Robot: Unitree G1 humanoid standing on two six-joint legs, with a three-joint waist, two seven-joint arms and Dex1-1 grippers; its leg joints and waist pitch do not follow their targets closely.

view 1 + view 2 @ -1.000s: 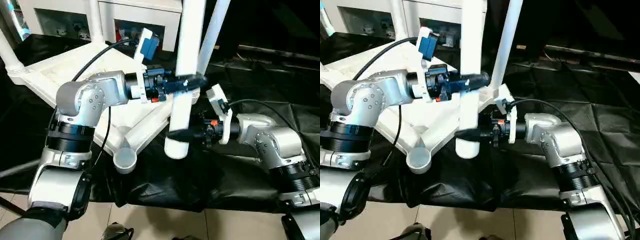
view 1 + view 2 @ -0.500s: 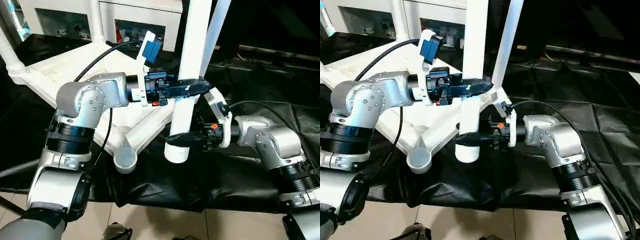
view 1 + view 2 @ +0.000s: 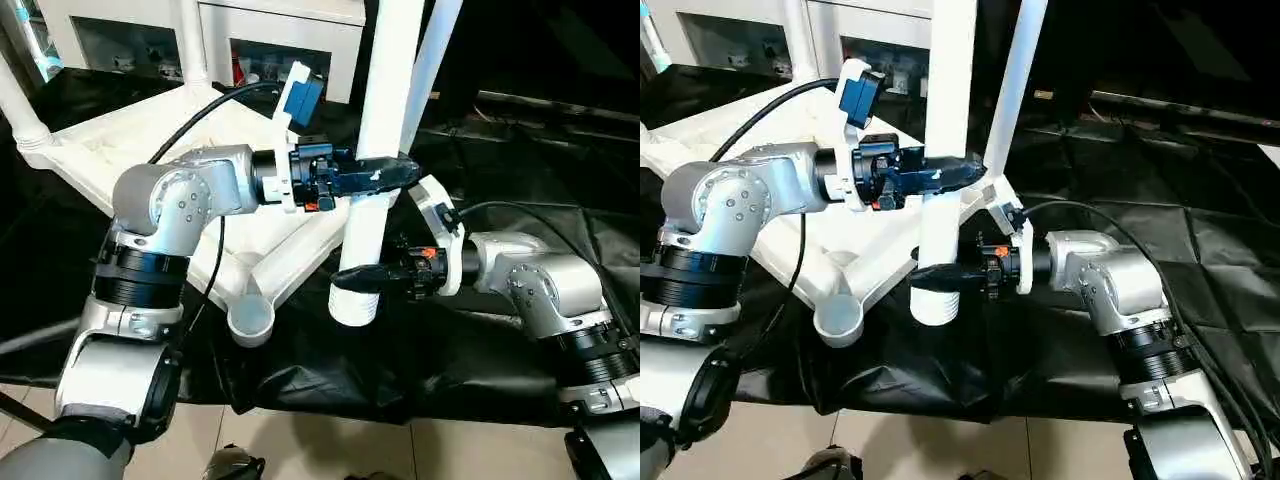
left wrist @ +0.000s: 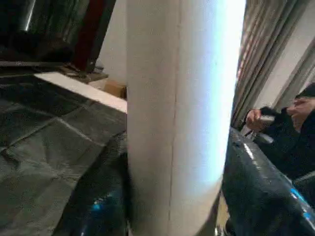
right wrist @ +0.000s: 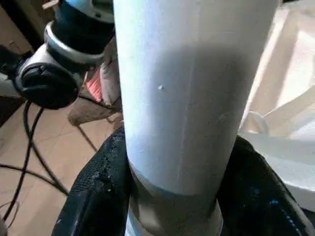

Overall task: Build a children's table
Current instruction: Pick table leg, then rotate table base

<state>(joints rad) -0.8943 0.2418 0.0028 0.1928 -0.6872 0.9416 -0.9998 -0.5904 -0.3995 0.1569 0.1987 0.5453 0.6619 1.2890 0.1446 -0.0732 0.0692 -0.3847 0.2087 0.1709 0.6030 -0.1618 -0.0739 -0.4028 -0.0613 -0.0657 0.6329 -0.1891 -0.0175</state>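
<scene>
A white tube leg (image 3: 383, 110) stands nearly upright over the black-draped work table, its threaded lower end (image 3: 351, 304) hanging free. My left gripper (image 3: 386, 172) is shut on its middle; my right gripper (image 3: 360, 276) is shut on it just above the thread. In the left wrist view the leg (image 4: 177, 123) sits between the dark fingers (image 4: 256, 182), and in the right wrist view the leg (image 5: 187, 98) sits between black pads (image 5: 98, 196). The white table top (image 3: 120, 140) lies underside up at the left. An empty round corner socket (image 3: 250, 320) lies left of the leg's end.
Other white legs rise from the top at the back (image 3: 432, 60) and far left (image 3: 15, 105). The black cloth (image 3: 480, 350) hangs over the table's near edge, with tiled floor (image 3: 320, 450) below. A white cabinet (image 3: 280, 30) stands behind. A seated person (image 4: 290, 118) is across the room.
The leg has kept about the same tilt and its threaded end still shows. My right gripper's fingers have come around the lower part. In the last half second my right gripper closed and both arms moved slightly.
</scene>
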